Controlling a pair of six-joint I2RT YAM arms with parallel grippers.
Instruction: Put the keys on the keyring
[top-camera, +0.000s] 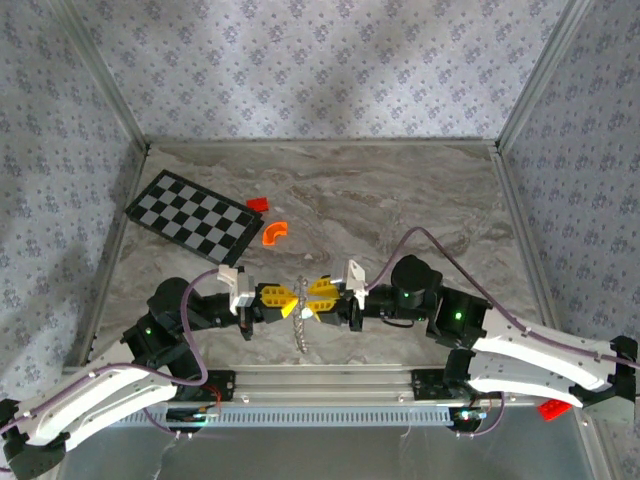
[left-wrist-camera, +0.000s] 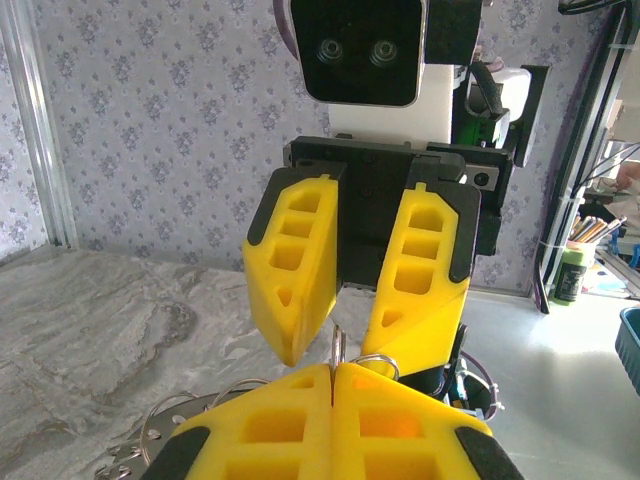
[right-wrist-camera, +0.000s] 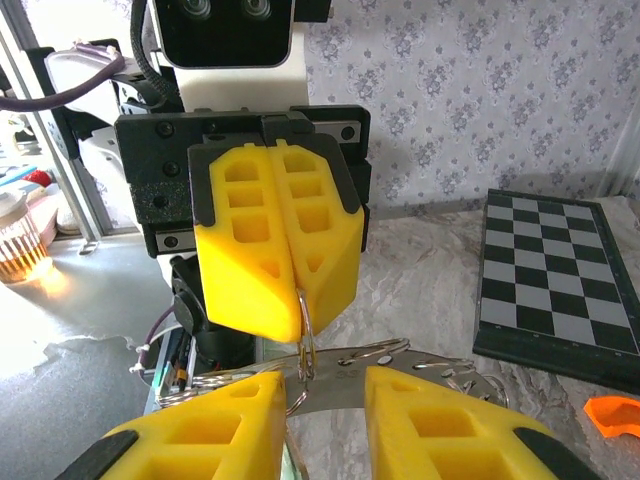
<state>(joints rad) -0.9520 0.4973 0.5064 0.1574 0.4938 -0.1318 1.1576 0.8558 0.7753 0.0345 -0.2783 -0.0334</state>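
Observation:
My two grippers meet tip to tip at the near middle of the table. The left gripper (top-camera: 293, 298) (left-wrist-camera: 332, 370) is shut, pinching a thin wire loop (right-wrist-camera: 308, 340) that hangs from its tips. That loop links into the keyring (right-wrist-camera: 400, 378), a curved silvery band fringed with small loops (top-camera: 298, 330), which hangs below the grippers (left-wrist-camera: 175, 425). The right gripper (top-camera: 314, 297) (right-wrist-camera: 324, 376) faces it with its fingers apart. The band shows in the gap and runs on past both fingers. A second loop (left-wrist-camera: 375, 362) lies by one right fingertip. The keys are hidden.
A black-and-grey checkerboard (top-camera: 195, 212) (right-wrist-camera: 555, 270) lies at the back left. An orange curved plastic bit (top-camera: 273, 233) (right-wrist-camera: 615, 413) and a small red block (top-camera: 258, 203) sit just right of it. Patterned walls on metal posts close in three sides.

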